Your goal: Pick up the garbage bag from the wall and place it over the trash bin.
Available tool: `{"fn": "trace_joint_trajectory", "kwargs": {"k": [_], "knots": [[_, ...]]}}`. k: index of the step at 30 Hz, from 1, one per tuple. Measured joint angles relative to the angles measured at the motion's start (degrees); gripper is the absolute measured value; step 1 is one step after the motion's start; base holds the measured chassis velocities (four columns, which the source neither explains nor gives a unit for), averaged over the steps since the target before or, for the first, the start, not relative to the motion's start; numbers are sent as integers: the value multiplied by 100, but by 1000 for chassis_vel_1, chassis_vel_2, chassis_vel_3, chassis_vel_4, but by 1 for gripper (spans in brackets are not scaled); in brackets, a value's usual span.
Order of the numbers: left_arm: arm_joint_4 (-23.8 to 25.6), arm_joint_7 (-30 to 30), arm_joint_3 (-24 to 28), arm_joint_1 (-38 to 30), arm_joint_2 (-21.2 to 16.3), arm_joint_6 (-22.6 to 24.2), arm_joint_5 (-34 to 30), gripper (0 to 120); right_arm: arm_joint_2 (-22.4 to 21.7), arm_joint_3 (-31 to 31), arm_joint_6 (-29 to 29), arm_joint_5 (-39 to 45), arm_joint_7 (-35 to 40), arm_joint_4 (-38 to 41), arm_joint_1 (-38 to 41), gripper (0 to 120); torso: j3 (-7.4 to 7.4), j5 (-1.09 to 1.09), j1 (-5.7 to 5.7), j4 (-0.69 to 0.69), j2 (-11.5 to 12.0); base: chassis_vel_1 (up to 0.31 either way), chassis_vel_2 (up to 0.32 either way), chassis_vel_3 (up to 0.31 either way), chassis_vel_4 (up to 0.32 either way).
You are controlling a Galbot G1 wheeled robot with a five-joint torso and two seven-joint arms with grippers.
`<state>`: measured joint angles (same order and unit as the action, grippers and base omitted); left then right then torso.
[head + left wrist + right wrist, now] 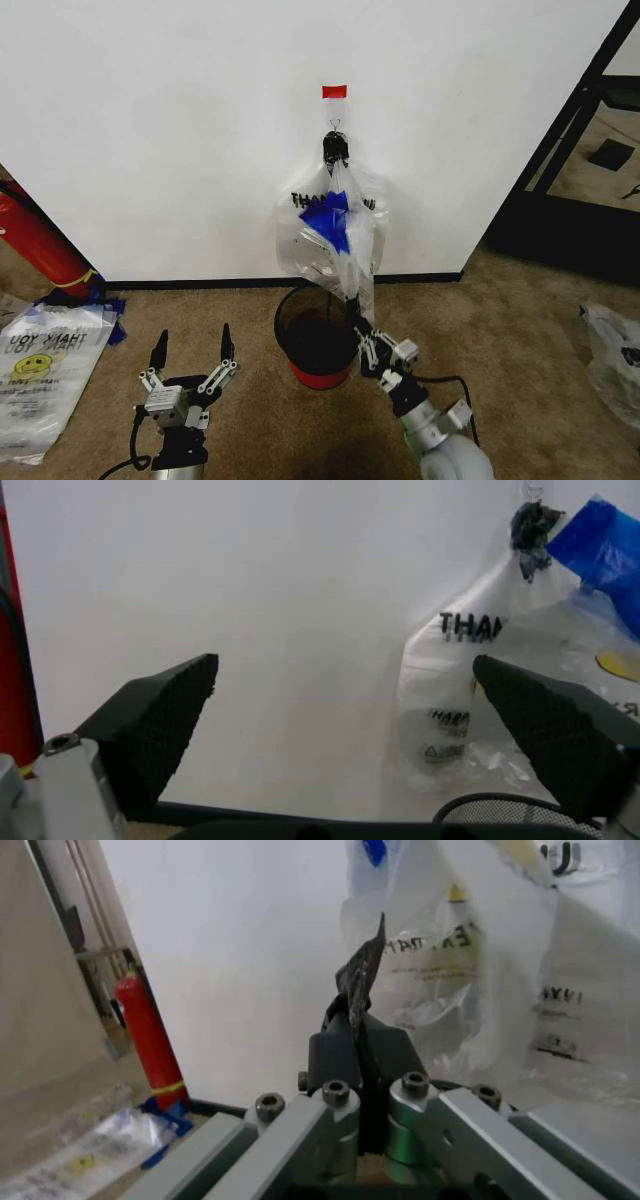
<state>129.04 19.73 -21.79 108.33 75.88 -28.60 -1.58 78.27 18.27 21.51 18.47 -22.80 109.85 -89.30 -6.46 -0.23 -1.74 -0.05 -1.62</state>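
Head view: garbage bag (335, 235) hangs over trash bin (318, 345); right gripper (352, 308) fingers clenched, left gripper (193, 350) released.

left gripper (192, 351): black ribbed wedge fingers, silver links | right gripper (353, 306): black fingers, silver screwed brackets (hex bolts) | black cables, grey wrists

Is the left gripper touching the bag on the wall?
Apart. In the head view the left gripper, jaws open, sits high over the carpet, well left of the hanging bag.
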Motion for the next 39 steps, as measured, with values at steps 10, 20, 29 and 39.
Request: {"fn": "trace_joint_trajectory", "kwargs": {"k": [10, 20, 29, 39], "knots": [[-7, -2, 23, -21, -44, 0, -21, 100, -72, 33, 607, -573, 53, 48, -550, 0, 0, 0, 0, 0, 0, 0, 0, 0, 0], [-47, -3, 23, -63, -73, 9, -60, 100, 77, 45, 1076, -898, 105, 45, -1040, 0, 0, 0, 0, 0, 0, 0, 0, 0, 0], [-103, -13, 38, -147, -75, 55, -85, 100, 147, 80, 1336, -993, 115, -18, -1298, 0, 0, 0, 0, 0, 0, 0, 0, 0, 0], [-146, -16, 40, -174, -76, 72, -99, 100, 150, 26, 1476, -1265, 212, -45, -1343, 0, 0, 0, 0, 0, 0, 0, 0, 0, 0]]}}
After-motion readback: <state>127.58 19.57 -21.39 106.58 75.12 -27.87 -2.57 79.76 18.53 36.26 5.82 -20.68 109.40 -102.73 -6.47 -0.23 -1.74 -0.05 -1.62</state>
